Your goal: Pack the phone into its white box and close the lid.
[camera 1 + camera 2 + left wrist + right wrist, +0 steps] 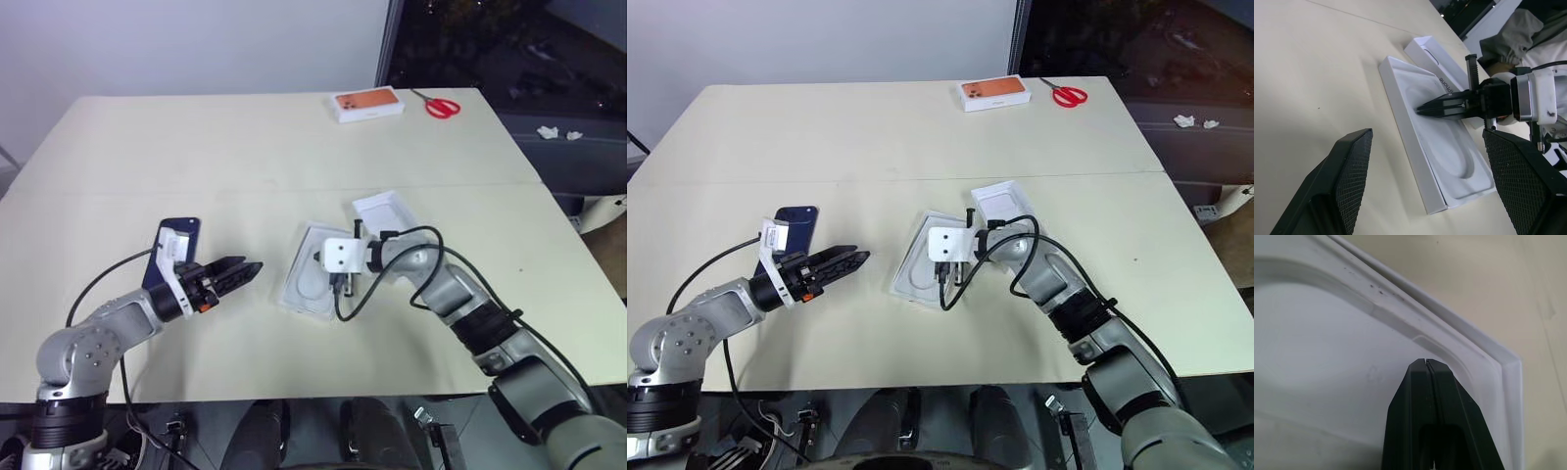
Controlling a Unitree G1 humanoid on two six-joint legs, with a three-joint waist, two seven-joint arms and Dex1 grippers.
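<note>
The dark blue phone (182, 236) lies flat on the table at the left, partly behind my left wrist. My left gripper (245, 266) hovers open just right of it, pointing at the white box (292, 286) in the middle of the table. A white insert with an oval recess (1449, 147) lies in that box and covers its floor. My right gripper (1421, 110) is shut and empty, its tips (1425, 363) over the insert near one corner of the recess. The lid (385, 210) rests inside-up behind the box, partly hidden by my right arm.
An orange-topped white box (367, 103) and red scissors (443, 106) lie at the far edge of the table (245, 147). A black cable (411, 235) loops over my right wrist. Bare tabletop spreads between the phone and the box.
</note>
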